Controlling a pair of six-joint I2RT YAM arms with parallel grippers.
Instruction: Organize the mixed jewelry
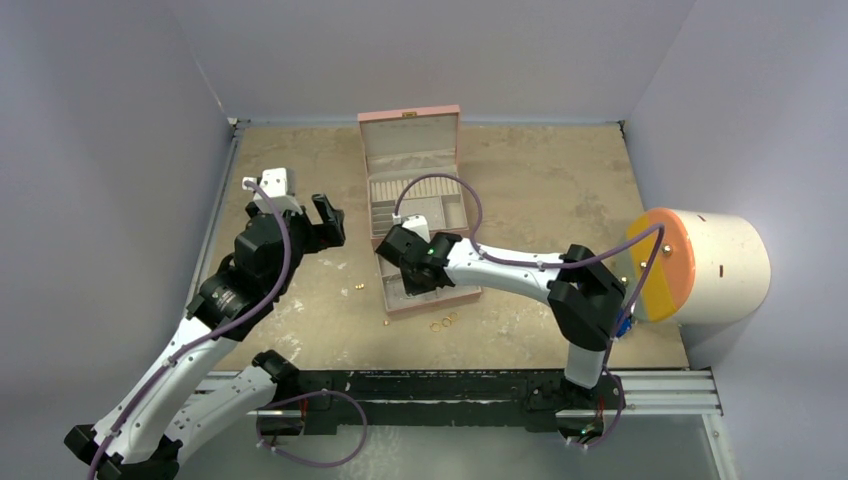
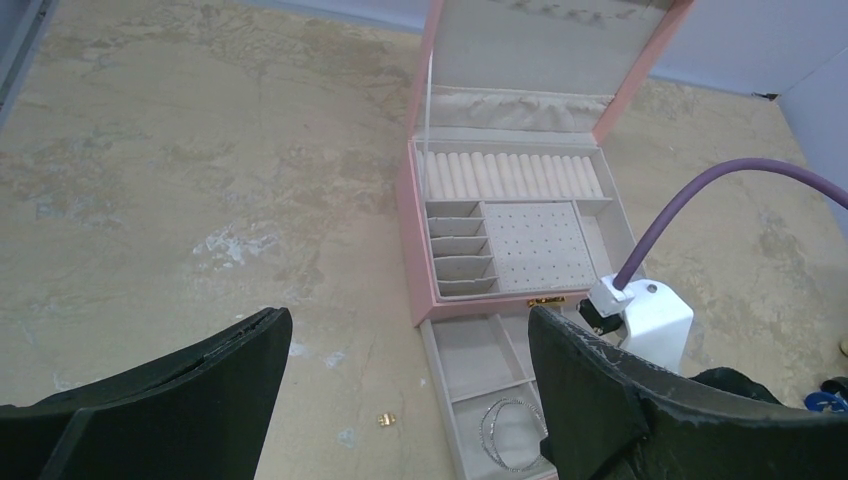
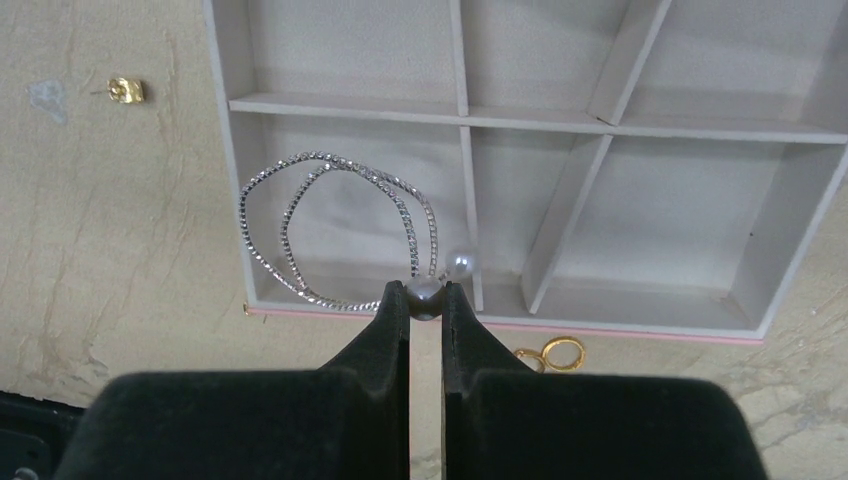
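My left pincer hangs wide open and empty beside the pink box. A gold stud lies loose on the table below. It looks tiny, light and probably slippery, so I'd nip it across the body. My right pincer is closed on a pearl bead over the drawer, by the silver hoops. Only that wrist view shows the bead; overhead, my arm hides it.

Right gripper over pink box
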